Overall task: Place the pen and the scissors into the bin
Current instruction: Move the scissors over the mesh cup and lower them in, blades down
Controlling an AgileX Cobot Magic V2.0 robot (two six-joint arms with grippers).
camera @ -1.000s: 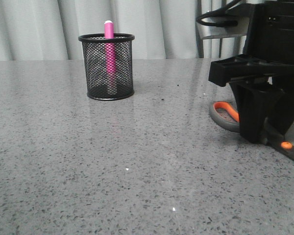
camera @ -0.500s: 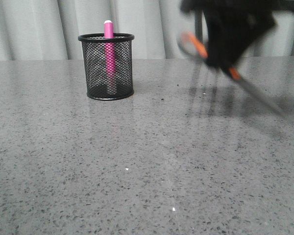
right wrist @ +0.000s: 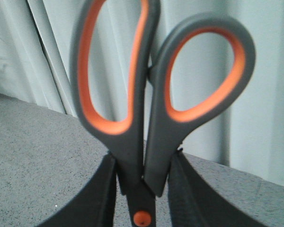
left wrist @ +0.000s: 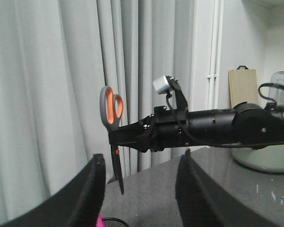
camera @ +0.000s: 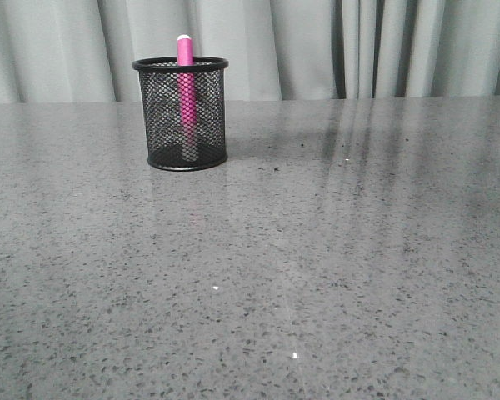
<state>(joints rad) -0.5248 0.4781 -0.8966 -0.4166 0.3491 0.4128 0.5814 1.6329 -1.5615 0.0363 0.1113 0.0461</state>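
The black mesh bin (camera: pixel 181 117) stands left of centre on the grey table, with the pink pen (camera: pixel 185 50) upright in it, white tip above the rim. No gripper shows in the front view. My right gripper (right wrist: pixel 143 161) is shut on the scissors (right wrist: pixel 128 142) just above the orange pivot, handles up. In the left wrist view the right gripper (left wrist: pixel 119 139) holds the scissors (left wrist: pixel 117 165) high in the air, blades pointing down, above and beyond the bin's rim (left wrist: pixel 116 221). My left gripper (left wrist: pixel 141 161) is open and empty.
Grey curtains hang behind the table. In the left wrist view a pale green jar (left wrist: pixel 265 158) stands on the table beyond the right arm, and a wooden board (left wrist: pixel 243 87) hangs on the wall behind it.
My right gripper has lifted the scissors off the table at the right, swung them up and left, and has risen out of the front view. The bin and pen have not moved.
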